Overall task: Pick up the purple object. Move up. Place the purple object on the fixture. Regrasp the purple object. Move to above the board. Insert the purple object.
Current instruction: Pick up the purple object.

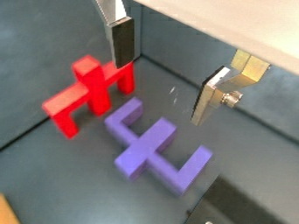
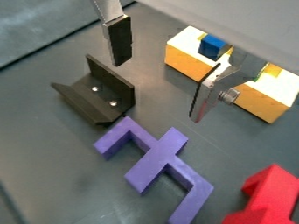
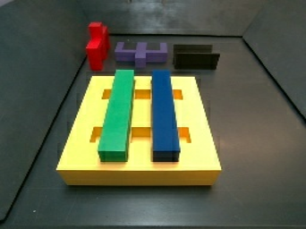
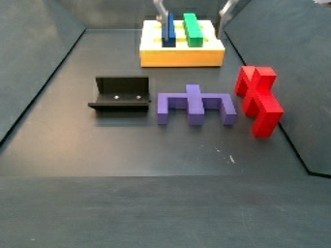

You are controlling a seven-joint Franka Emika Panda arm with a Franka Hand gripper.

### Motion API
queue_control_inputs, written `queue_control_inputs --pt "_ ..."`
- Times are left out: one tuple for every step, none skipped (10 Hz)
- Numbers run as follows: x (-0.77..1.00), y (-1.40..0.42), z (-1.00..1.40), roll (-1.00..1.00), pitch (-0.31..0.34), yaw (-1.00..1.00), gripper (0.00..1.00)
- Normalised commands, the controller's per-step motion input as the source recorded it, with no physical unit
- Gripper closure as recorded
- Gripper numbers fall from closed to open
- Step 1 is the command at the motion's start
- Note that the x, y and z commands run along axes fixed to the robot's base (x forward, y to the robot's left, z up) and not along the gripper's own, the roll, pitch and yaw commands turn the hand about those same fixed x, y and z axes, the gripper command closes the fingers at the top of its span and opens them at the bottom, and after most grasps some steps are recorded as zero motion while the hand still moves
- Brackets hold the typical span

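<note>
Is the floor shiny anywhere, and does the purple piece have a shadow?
In a wrist view the dark floor shows a pale streak of glare beside the open pincer, which hangs above the purple object; in a side view that piece casts only a faint shadow.

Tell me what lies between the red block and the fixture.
The purple object lies between the red block and the fixture, in a side view; the claw hangs above.

Purple object lies between fixture and red block; gripper fingers hang above purple object
</note>
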Motion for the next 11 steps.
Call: queue_control_inputs --pt "0.00 -0.23 -0.59 -0.09 -0.107 0.07 0.00" --pt "0.00 -0.13 -0.68 -0.08 -0.087 0.06 0.00" --pt "-0.17 -0.10 -0.61 -0.03 -0.130 0.07 0.00" --pt "-0.09 -0.10 -0.59 -0.02 -0.120 0.06 0.00" --pt "-0.11 -0.07 -0.63 0.00 -0.131 0.03 0.00" --pt "-0.09 -0.10 -0.64 0.00 -0.107 0.02 0.00" --pt "-0.11 -0.10 -0.59 0.00 -0.119 0.05 0.00" --pt "0.00 -0.11 -0.55 0.00 -0.086 0.06 0.00" --pt "-0.03 -0.14 -0.49 0.00 -0.084 0.06 0.00" --pt "0.00 -0.13 -0.47 0.01 -0.060 0.06 0.00" --pt "-0.03 -0.11 -0.41 0.02 -0.060 0.06 0.00"
